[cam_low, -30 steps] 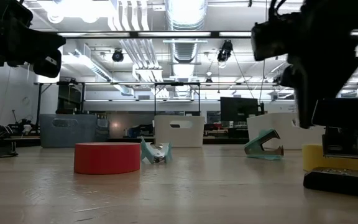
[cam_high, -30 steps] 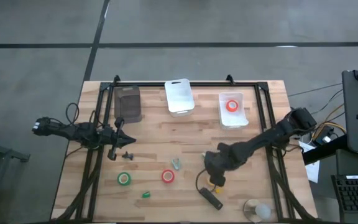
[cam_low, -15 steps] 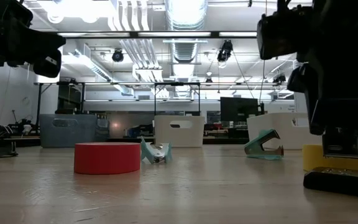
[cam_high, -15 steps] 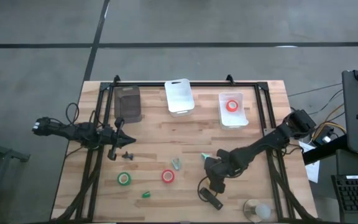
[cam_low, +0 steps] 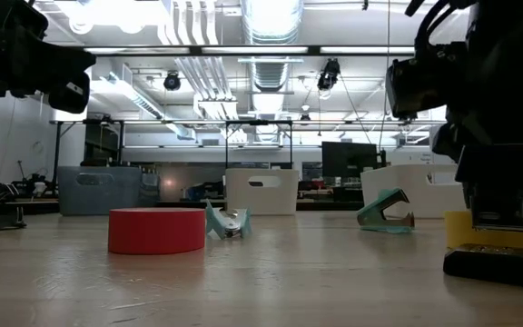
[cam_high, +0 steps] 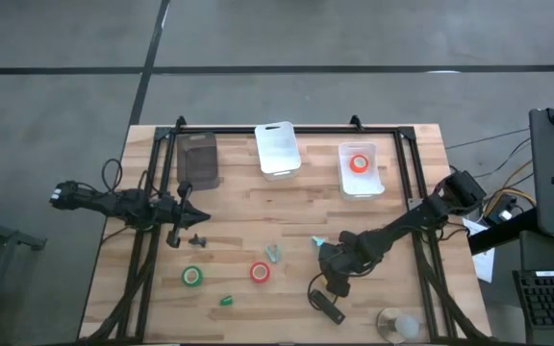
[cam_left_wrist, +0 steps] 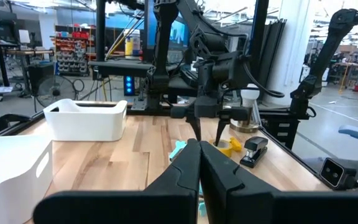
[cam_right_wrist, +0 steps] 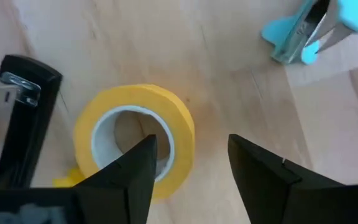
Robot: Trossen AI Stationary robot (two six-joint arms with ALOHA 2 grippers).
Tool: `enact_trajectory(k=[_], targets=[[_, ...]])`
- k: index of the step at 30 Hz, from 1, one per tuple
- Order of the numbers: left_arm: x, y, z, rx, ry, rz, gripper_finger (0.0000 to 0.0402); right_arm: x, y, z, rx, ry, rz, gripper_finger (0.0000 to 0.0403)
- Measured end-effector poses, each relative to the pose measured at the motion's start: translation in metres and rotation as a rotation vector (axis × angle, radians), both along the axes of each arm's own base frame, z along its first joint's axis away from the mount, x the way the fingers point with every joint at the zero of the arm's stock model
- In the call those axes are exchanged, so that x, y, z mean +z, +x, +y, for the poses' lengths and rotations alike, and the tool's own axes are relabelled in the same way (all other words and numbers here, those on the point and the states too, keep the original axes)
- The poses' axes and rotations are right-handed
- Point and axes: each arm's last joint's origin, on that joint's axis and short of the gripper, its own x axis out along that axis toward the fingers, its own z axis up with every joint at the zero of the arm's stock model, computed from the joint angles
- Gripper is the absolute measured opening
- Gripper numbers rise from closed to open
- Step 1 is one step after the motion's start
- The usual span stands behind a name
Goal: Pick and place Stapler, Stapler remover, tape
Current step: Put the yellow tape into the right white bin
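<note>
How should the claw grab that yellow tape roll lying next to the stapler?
Probably from straight above. The yellow tape roll lies flat with its hole up, so one finger can go inside and the other outside, pinching the ring wall on the side away from the black stapler.

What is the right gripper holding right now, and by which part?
Nothing yet. The right gripper is open above the yellow tape roll, one finger over its open centre, the other outside its rim. The left gripper holds nothing.

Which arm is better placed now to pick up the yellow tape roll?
Right. The right gripper hangs open directly over the yellow tape roll, one finger over its centre. The left gripper waits far across the table.
</note>
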Motion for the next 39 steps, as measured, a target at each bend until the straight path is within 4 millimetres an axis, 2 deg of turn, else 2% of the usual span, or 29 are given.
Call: enact_trajectory(k=[5, 18, 25, 32, 39], targets=[[0.0, 0.0, 0.0, 0.0, 0.0, 0.001, 0.001, 0.0, 0.0, 0.0, 0.005, -0.001, -0.001, 0.0158], [0.0, 0.0, 0.0, 0.0, 0.0, 0.001, 0.001, 0.001, 0.0, 0.0, 0.095, -0.023, -0.012, 0.0042], [0.0, 0.0, 0.0, 0.0, 0.0, 0.001, 0.001, 0.008, 0.002, -0.006, 0.116, -0.03, -0.024, 0.0045], [0.0, 0.0, 0.0, 0.0, 0.0, 0.001, 0.001, 0.033, -0.01, -0.02, 0.124, -0.057, -0.014, 0.0051], [0.0, 0.0, 0.0, 0.0, 0.0, 0.001, 0.001, 0.081, -0.037, -0.059, 0.006, -0.275, -0.091, 0.0045]])
